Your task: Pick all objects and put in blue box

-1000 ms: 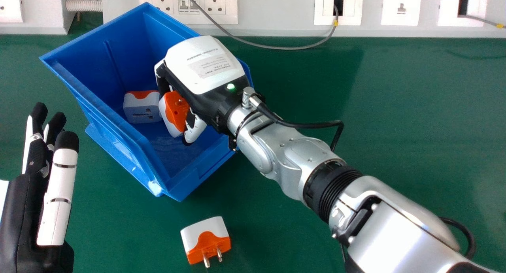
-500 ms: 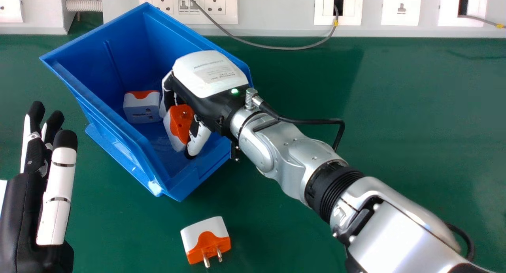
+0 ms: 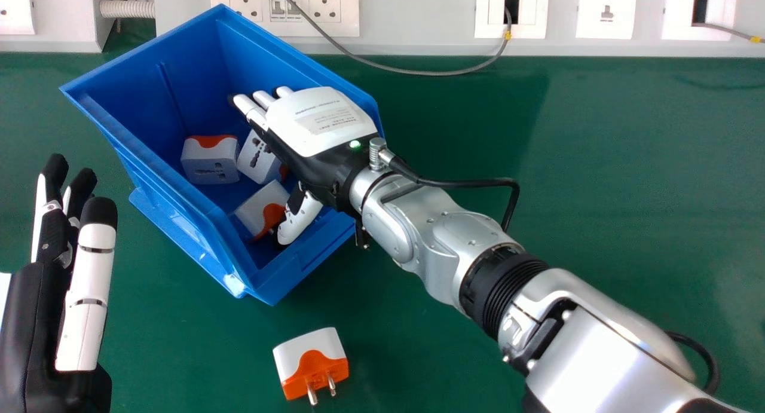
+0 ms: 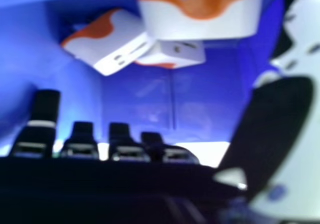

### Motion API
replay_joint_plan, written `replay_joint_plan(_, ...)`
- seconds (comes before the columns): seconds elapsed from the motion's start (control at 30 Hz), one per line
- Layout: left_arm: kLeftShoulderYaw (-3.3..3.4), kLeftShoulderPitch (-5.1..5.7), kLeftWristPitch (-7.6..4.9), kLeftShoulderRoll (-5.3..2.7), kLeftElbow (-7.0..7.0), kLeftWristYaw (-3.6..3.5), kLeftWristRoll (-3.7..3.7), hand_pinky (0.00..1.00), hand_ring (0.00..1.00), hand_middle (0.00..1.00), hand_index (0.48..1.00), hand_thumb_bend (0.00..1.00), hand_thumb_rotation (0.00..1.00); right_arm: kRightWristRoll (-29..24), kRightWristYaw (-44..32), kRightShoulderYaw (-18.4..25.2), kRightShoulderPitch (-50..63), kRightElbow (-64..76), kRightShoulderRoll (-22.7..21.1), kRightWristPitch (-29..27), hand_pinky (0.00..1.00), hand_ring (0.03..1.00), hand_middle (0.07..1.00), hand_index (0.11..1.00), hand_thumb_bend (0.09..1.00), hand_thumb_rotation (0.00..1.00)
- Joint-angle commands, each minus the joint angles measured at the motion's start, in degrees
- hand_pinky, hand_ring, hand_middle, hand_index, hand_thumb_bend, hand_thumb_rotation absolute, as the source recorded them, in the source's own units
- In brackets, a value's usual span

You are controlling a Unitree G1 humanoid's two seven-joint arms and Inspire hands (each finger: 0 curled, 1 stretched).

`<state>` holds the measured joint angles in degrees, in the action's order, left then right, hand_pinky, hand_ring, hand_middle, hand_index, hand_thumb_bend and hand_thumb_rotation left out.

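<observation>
Head view: brightly and fairly evenly lit.
Table (image 3: 627,162): crossed by a soft shadow right of the box; a faint sheen is seen at far right.
Blue box (image 3: 173,180): interior shaded; glint caught at the near corner.
Right forearm (image 3: 597,353): streaked with highlights.
Right hand (image 3: 326,117): brightly lit on its back; nearly silhouetted in the right hand view, with white glare beyond.

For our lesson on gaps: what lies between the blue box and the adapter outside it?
In the head view, bare green tabletop separates box and adapter.
</observation>
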<state>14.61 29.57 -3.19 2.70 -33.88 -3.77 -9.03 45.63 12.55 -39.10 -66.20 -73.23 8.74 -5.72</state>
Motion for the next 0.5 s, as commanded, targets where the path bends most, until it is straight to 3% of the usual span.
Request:
replay_joint_plan(0.0,0.18,-0.25,-1.53,0.03,-0.26,-0.18,-0.04,1.00,1.00,0.98,1.000,0.48,0.84,0.4,2.2,-0.2,-0.6,1.7,0.2,0.0,0.83,0.999,0.999,0.999,0.772,0.33)
replay_joint_plan(0.13,0.23,-0.47,-1.63,0.15,-0.02,-0.44,-0.23,1.00,1.00,0.99,1.000,0.50,0.84,0.3,3.3,-0.1,-0.5,1.7,0.3,0.0,0.82,1.000,1.000,1.000,0.767,0.33)
replay_joint_plan(0.47,1.33,-1.34,-2.79,0.63,1.67,-1.74,-0.96,1.00,1.00,0.99,1.000,0.51,0.84,-0.8,4.8,1.1,-1.0,4.6,-0.3,-1.2,0.81,0.998,1.000,1.000,0.740,0.32)
